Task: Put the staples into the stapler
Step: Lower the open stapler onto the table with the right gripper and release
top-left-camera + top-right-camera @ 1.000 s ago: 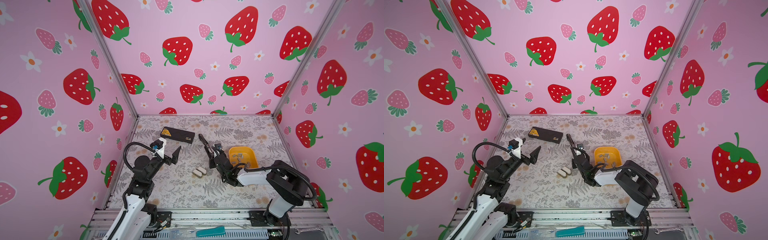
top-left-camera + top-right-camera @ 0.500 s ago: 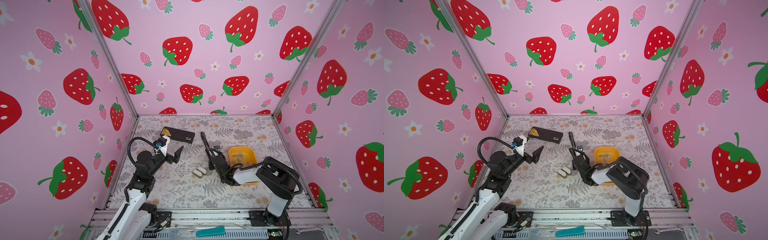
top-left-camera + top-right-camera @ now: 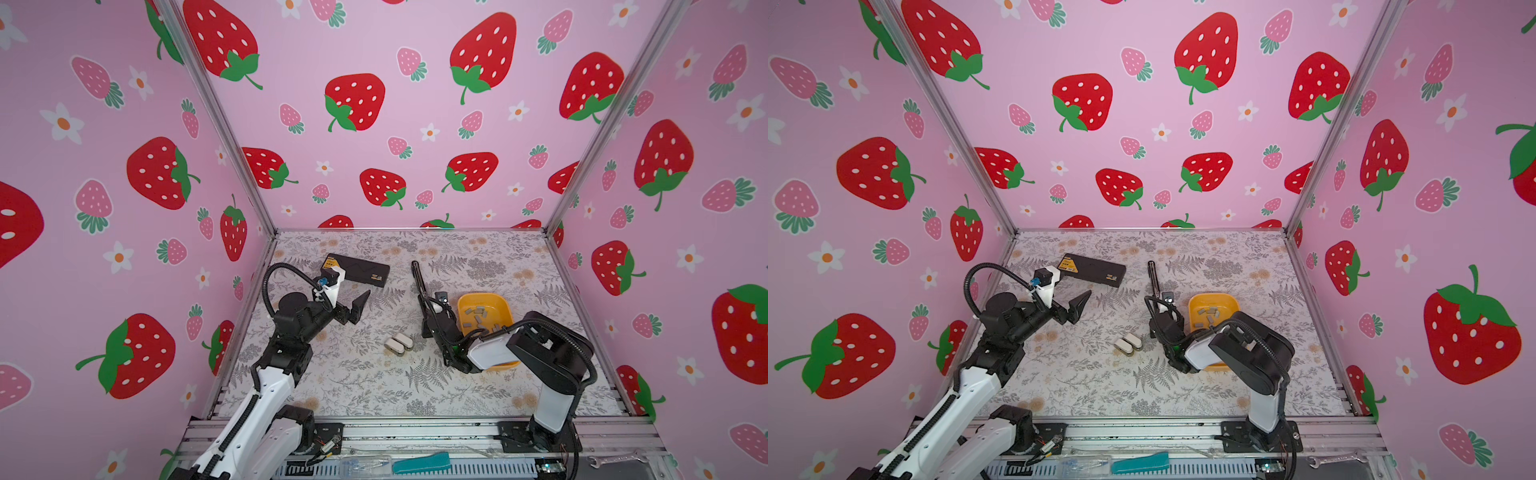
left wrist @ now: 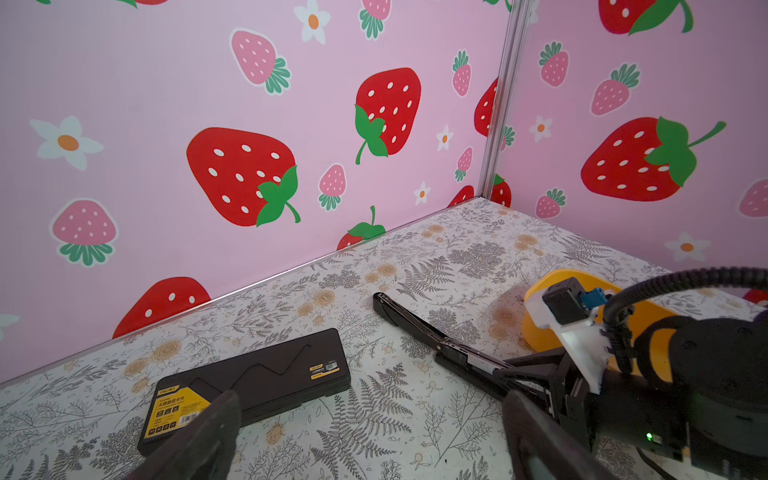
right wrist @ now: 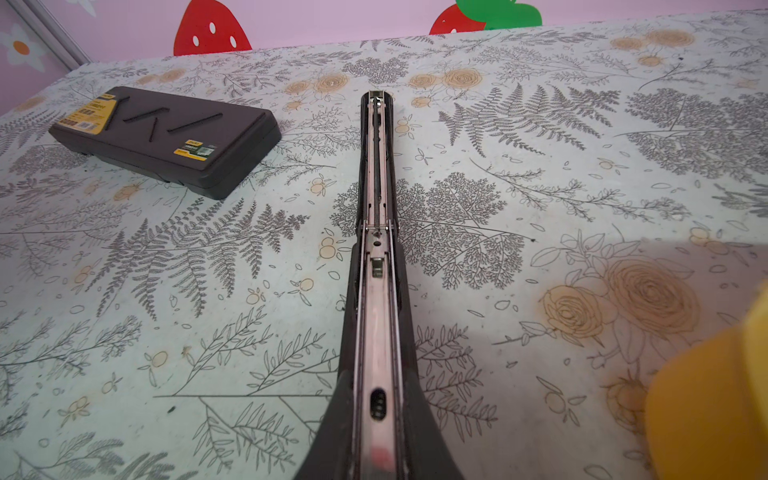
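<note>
Nearest to me, the right arm (image 3: 552, 353) has drawn its elbow in over the last second. It now folds tighter and lies low over the floral-print tabletop (image 3: 374, 386). I read that as a small re-aim, not a new step. Two small white oblong blocks (image 3: 399, 343) lie just left of its wrist, untouched.

A little farther on, the right gripper (image 5: 376, 419) points toward the back wall and stays pressed together on the near end of the long black stapler (image 3: 419, 284). The stapler lies opened out flat with its silver channel facing up, and its far tip has swung slightly to the right. I see no strip in the channel in the right wrist view, so I judge loading has not begun.

Just right of the stapler sits the shallow yellow plastic tray (image 3: 482, 296). The short grey metal staple strips (image 3: 478, 319) all lie loose inside it.

Across on the left, the left gripper (image 4: 370, 451) has lifted and crept toward the far side. Its jaws are spread wide with nothing between them, and it hovers above the tabletop. The stapler lies between it and the tray, so fetching a strip will mean reaching across.

Farthest back, the flat black plastic case with a yellow label (image 3: 359, 270) rests just beyond the left gripper. I take it to be no part of this job.
</note>
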